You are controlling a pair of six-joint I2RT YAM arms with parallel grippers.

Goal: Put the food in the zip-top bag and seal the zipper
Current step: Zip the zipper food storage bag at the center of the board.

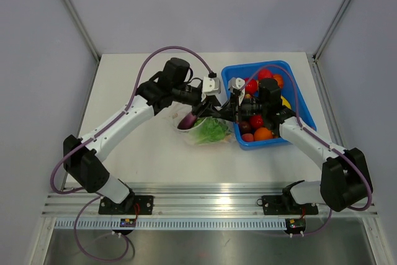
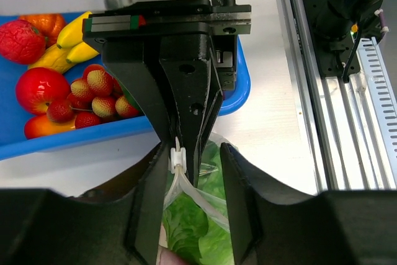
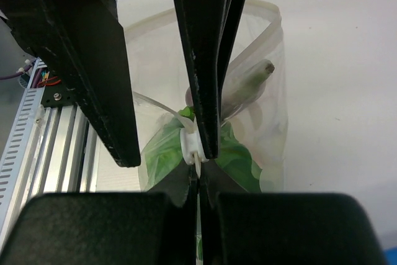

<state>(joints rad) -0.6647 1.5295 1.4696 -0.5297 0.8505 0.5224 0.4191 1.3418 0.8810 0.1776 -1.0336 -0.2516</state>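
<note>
The clear zip-top bag [image 1: 218, 136] lies just left of the blue tray [image 1: 303, 107], with green lettuce [image 1: 209, 130] and the purple eggplant [image 1: 187, 121] inside. Both grippers meet at its mouth. My right gripper [image 3: 199, 175] is shut on the bag's edge right beside the white zipper slider [image 3: 193, 145]. My left gripper [image 2: 193, 159] is open, its fingers [image 2: 149, 203] straddling the slider [image 2: 178, 158] and the right gripper's tips. The zipper strips part behind the slider, so the mouth gapes over the lettuce [image 2: 192, 228]. The eggplant's stem [image 3: 257, 74] shows through the plastic.
The blue tray [image 2: 243, 85] holds several toy foods: a red apple [image 2: 40, 88], a lychee cluster [image 2: 93, 94], a banana [image 2: 62, 44] and an orange piece [image 1: 263, 133]. Grey walls enclose the table, and a metal rail [image 1: 205, 206] runs along its near edge.
</note>
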